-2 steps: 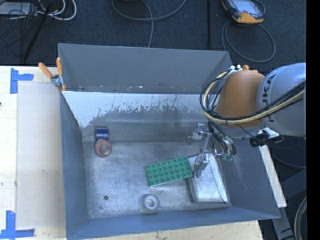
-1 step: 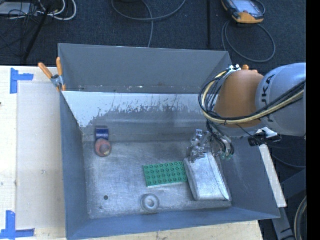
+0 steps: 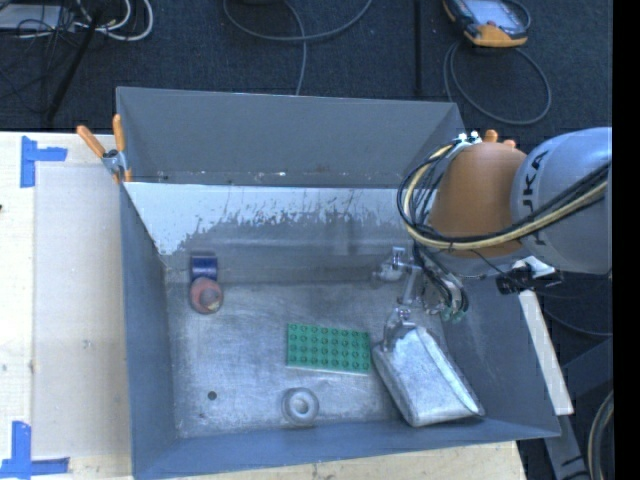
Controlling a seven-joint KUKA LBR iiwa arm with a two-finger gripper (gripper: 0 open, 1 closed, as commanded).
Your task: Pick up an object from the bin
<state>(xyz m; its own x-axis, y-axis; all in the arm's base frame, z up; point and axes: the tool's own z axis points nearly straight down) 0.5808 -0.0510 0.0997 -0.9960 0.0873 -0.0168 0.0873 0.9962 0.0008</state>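
My gripper [image 3: 394,297] hangs at the right side of the bin, open, with nothing between its fingers. One fingertip [image 3: 388,269] points toward the back wall and the other [image 3: 397,325] sits just above the far end of a flat silver-grey packet [image 3: 428,378]. That packet lies slanted in the front right corner. A green studded plate [image 3: 328,348] lies flat on the floor just left of the packet and the gripper.
A small grey ring [image 3: 300,404] rests near the front wall, below the green plate. A short cylinder with a blue body and a reddish end [image 3: 205,287] lies at the left. The arm with its orange cover and cables reaches in from the right.
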